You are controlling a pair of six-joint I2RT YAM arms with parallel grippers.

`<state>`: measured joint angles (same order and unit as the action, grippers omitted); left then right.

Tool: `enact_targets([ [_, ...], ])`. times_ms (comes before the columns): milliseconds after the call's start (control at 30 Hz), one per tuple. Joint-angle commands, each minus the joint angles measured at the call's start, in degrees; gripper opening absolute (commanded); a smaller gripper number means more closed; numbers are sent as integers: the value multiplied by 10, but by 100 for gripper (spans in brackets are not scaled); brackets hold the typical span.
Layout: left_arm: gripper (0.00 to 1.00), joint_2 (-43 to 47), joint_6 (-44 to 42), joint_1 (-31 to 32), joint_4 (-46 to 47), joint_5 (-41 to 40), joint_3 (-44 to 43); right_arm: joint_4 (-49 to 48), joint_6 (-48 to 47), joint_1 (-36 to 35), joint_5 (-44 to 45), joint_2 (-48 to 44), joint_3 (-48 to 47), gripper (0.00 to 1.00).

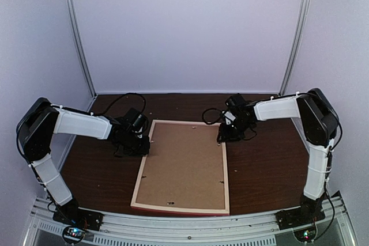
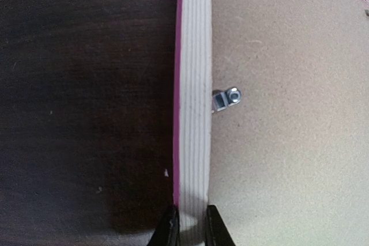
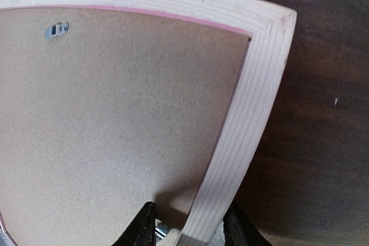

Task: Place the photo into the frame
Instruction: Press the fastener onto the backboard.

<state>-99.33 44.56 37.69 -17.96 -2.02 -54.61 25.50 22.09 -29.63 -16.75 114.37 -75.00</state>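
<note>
Left gripper is clamped on the left long rail of the frame; its right rail is straddled by the half-open right gripper.

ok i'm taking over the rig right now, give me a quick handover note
Grippers: left gripper shut on the left rail of the thin rectangular pink-and-pale-wood frame; right gripper open, astride its right rail near the far corner.
Things: frame face down on the dark wooden table, brown hardboard backing seated in it; photo not in view.
Done: cannot tell whether the photo is inside.
To do: check, and if not, lift the backing and insert it.
</note>
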Motion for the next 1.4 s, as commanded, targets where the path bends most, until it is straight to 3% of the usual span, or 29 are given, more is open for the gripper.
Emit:
enact_targets([
  [0, 0, -16, 14, 0, 0, 20, 21, -26, 19, 14, 6, 50, 19, 38],
  [300, 0, -15, 15, 0, 2, 20, 22, -15, 8, 16, -15, 46, 29, 35],
  [567, 0, -15, 15, 0, 2, 20, 23, -12, -6, 15, -46, 33, 40, 43],
  [1367, 0, -17, 11, 0, -4, 20, 13, 87, -116, -6, 53, 28, 34, 47],
])
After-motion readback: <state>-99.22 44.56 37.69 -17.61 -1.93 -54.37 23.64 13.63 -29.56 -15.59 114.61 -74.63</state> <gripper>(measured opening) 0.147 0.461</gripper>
